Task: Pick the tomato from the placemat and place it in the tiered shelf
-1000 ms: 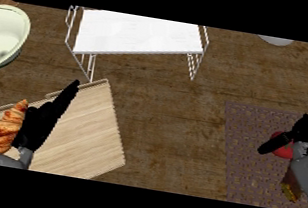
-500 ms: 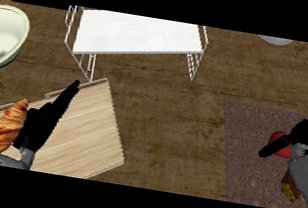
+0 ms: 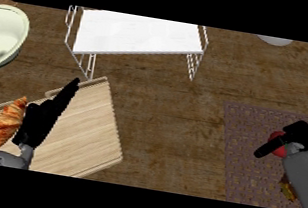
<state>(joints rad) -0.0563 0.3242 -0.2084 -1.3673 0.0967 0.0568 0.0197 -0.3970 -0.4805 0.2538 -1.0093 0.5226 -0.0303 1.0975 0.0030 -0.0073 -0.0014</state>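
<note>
**Over the placemat, the right hand was open round the tomato**

Over the right part of the placemat (image 3: pixel 245 140), the robot's right hand (image 3: pixel 302 137) was still open round the tomato (image 3: pixel 279 149). The hand hid all but a red sliver between thumb and fingers. From this steep view it could not be told whether the tomato touched the mat or hung just above it.

Up and to the left of the placemat, across bare wooden counter (image 3: pixel 172 104), stood the tiered shelf (image 3: pixel 134 34), a white wire frame with a flat white top tier. Far to the left of the placemat, the left hand (image 3: pixel 43 119) lay with straight fingers, holding nothing, over a wooden cutting board (image 3: pixel 89 133). A croissant (image 3: pixel 3 125) lay just beyond it, and a pale bowl (image 3: pixel 4 31) sat further up.

The step in hand looked like the grasp. Done well, the hand would close, then rise straight up from the placemat with its fingers wrapped round the fruit so it could not roll out. It would then travel up and left, high enough to clear the wire posts. The tomato should go down near the middle of a tier, and the fingers should open only once it rested there.
</note>
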